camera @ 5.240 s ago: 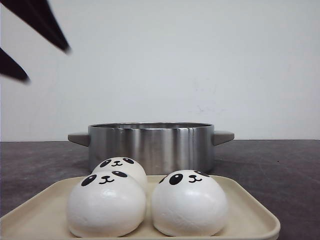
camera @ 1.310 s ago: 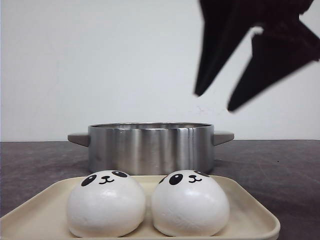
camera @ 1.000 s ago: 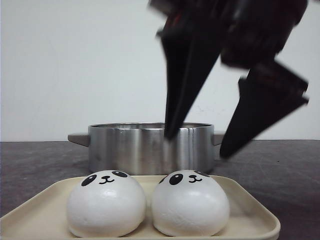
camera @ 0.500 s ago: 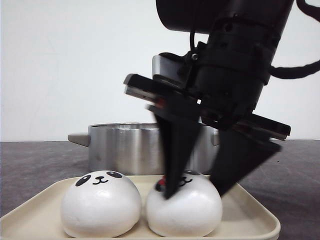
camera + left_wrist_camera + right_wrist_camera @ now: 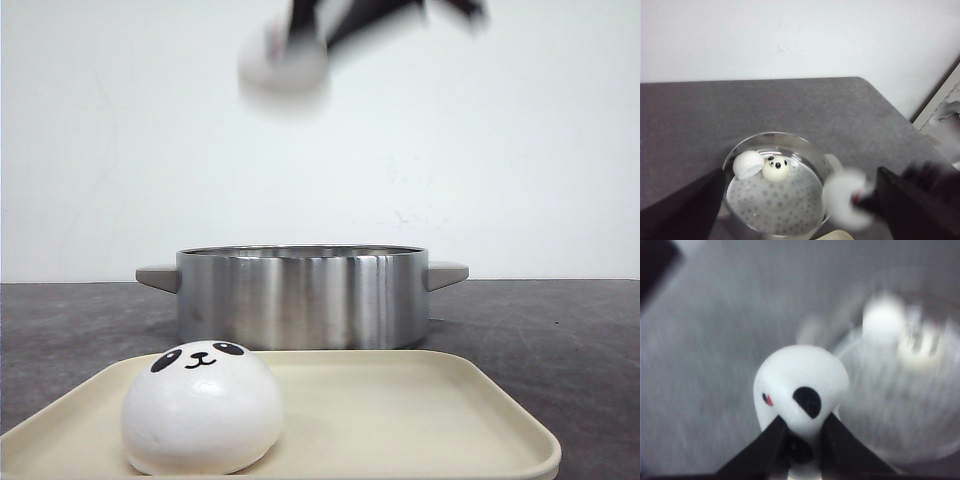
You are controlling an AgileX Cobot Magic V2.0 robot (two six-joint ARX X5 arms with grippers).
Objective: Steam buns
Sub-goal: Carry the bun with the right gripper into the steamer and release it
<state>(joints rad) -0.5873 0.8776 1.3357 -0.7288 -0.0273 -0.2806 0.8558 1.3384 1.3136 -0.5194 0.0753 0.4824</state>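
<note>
My right gripper (image 5: 800, 432) pinches a smooth white panda-faced bun (image 5: 801, 385), blurred at the front view's top. I should centre it over the round steel pot (image 5: 302, 296) before lowering onto bare perforated floor beside the two buns (image 5: 762, 166) inside; my left gripper (image 5: 800, 220) is spread.

Steel pot (image 5: 301, 296) on dark grey table (image 5: 560, 330), cream tray (image 5: 420, 415) in front, white wall (image 5: 150, 140) behind
</note>
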